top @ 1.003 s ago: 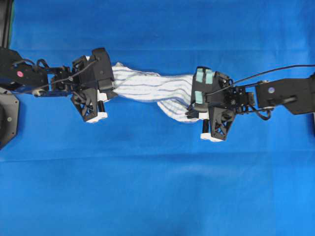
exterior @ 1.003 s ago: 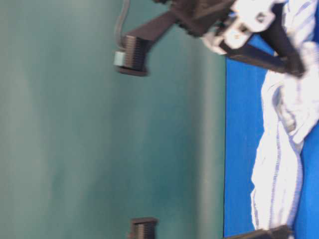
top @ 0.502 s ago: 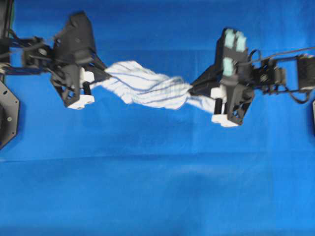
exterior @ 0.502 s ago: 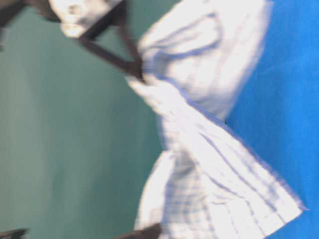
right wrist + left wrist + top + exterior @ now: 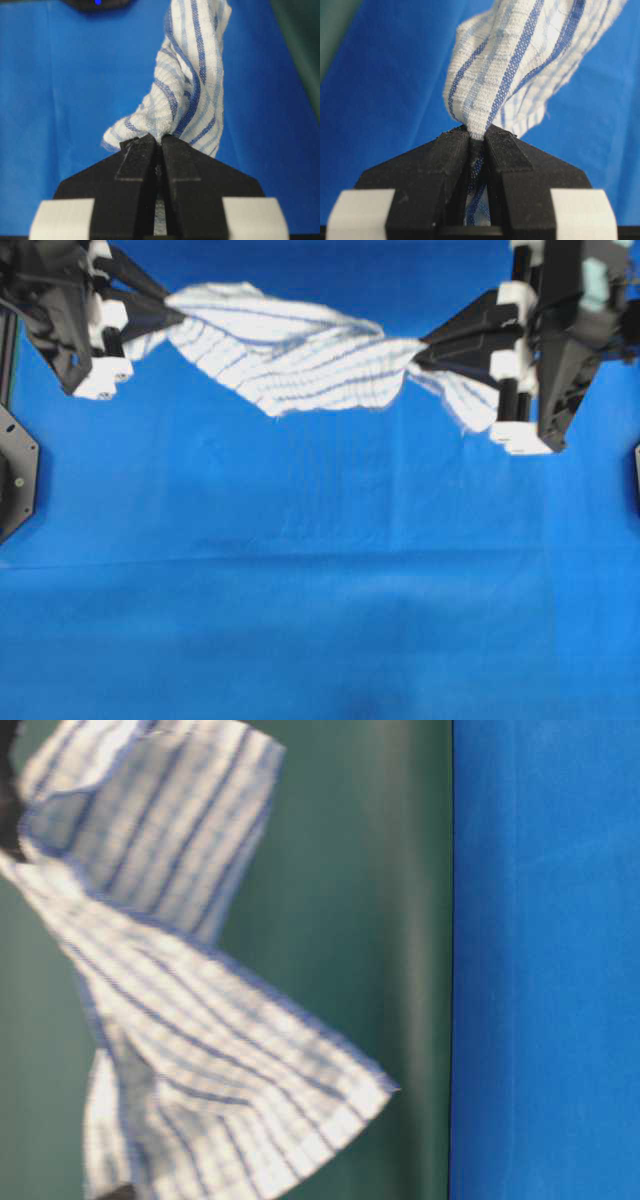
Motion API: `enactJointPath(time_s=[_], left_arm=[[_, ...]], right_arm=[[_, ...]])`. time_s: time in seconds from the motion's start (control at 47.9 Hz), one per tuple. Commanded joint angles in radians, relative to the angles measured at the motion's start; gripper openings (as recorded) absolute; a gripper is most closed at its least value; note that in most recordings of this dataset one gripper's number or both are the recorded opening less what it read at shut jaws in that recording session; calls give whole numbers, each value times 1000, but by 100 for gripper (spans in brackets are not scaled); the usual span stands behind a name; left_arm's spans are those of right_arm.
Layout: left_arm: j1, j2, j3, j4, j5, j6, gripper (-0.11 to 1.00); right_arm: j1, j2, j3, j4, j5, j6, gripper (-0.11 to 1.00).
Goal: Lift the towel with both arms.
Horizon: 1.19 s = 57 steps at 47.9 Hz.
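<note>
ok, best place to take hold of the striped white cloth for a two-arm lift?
The two opposite ends of the striped white cloth, each pinched from its outer side: left claw and right claw grip bunched ends, and it hangs twisted between them.

1 towel (image 5: 290, 360), 2 grippers (image 5: 175, 315) (image 5: 425, 343)

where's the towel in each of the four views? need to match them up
Overhead: towel strung across the top, between both arms.
Table-level: fills the left half, clear of the blue sheet.
Left wrist: upper centre, pinched by black fingers.
Right wrist: upper centre, likewise pinched.
Shared landmark: the blue sheet.
</note>
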Motion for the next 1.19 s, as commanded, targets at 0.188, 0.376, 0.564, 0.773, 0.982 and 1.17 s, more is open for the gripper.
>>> enactJointPath(time_s=[0.188, 0.376, 0.564, 0.773, 0.982, 1.17], left_arm=[[-3, -6, -117, -2, 69, -2, 5], [-12, -9, -130, 0, 63, 2, 5], [-21, -11, -130, -2, 46, 2, 5], [-41, -12, -130, -2, 34, 2, 5], [-55, -12, -129, 0, 0, -5, 15], [-64, -21, -123, 0, -18, -8, 71]], right_arm=[[29, -46, -87, -3, 31, -23, 1], [31, -46, -91, -3, 32, -46, 1], [31, -48, -91, -3, 31, -51, 1], [31, -48, -91, -3, 31, -52, 2], [31, -48, -91, -3, 20, -41, 3], [31, -46, -87, -6, 14, -46, 58]])
